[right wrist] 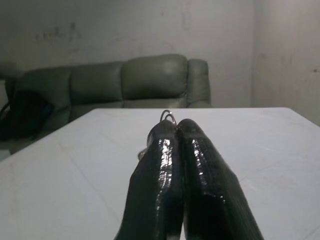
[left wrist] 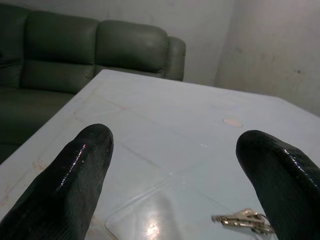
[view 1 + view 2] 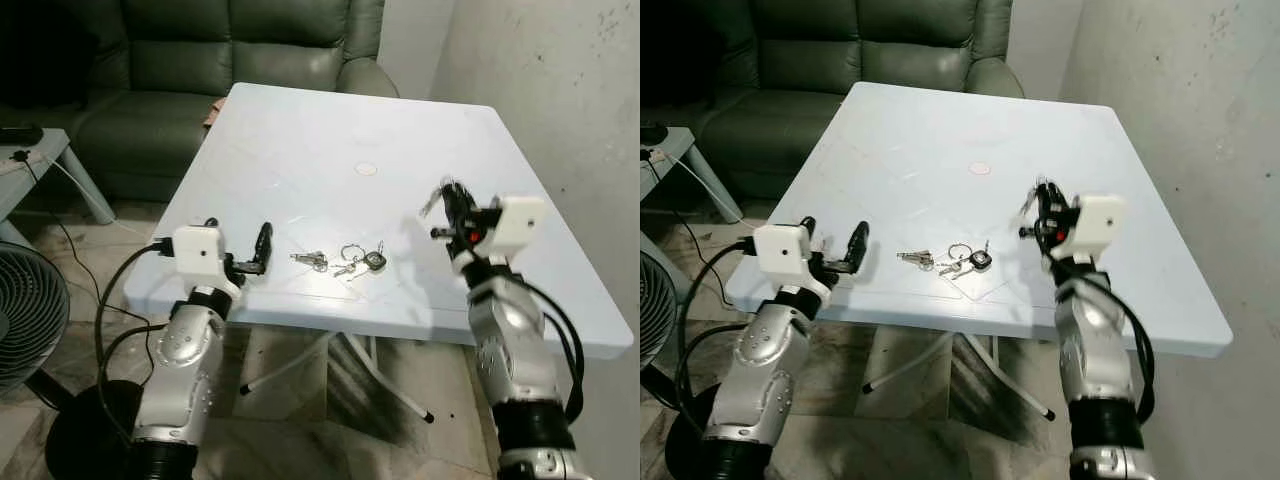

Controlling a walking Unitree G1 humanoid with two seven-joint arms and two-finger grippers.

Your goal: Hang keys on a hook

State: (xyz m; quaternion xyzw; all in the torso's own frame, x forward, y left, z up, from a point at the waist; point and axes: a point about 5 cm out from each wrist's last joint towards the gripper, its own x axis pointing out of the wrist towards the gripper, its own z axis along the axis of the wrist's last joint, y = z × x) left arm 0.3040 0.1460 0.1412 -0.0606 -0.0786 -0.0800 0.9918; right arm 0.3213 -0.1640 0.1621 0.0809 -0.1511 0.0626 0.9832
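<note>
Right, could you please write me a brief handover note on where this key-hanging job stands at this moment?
Right gripper: raised above the white table, fingers shut on a key ring that pokes out between the tips.
Left gripper: open, raised over the table's near left edge, holding nothing.
Two more bunches of keys lie on the table near the front edge, between the two arms, to the right of the left gripper.
Done: one set of keys picked up.
Left: find the hook and hang the keys on it; the two bunches on the table remain to be picked up.
</note>
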